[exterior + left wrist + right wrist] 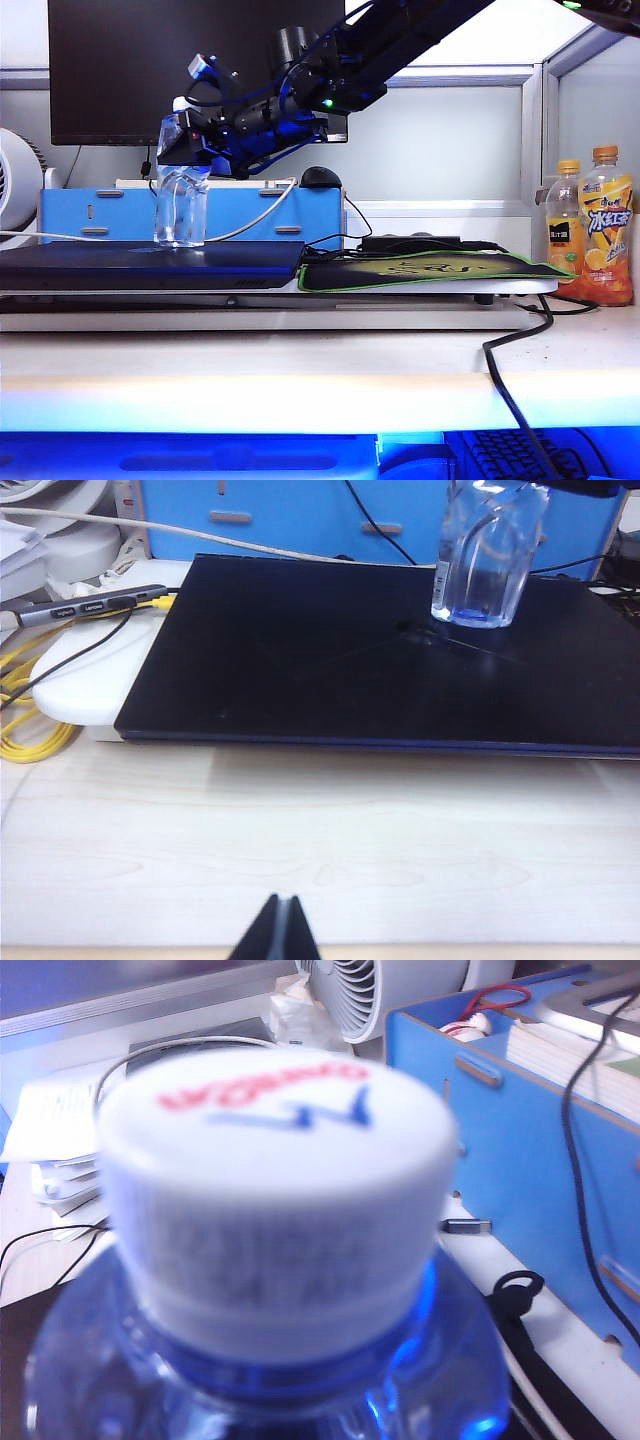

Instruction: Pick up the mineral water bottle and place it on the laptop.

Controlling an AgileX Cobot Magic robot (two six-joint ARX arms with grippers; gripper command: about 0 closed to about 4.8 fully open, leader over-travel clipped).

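**Bottle on the laptop lid**

The mineral water bottle [181, 205] stands upright on the laptop [150, 264]. The right gripper [185, 150] has its fingers clamped around the bottle's upper part. The left gripper [279, 932] hangs low over the desk [320, 830], fingers closed.

The right arm reaches in from the upper right of the exterior view and crosses to the left side, its black links sloping downward to a wrist wrapped in blue cabling. The right gripper [185, 150] sits at the end of that reach, clamped around the upper part of the mineral water bottle [181, 205]. The left gripper [280, 930] shows only in its own wrist view, low over the desk [320, 840], its two dark fingertips pressed together.
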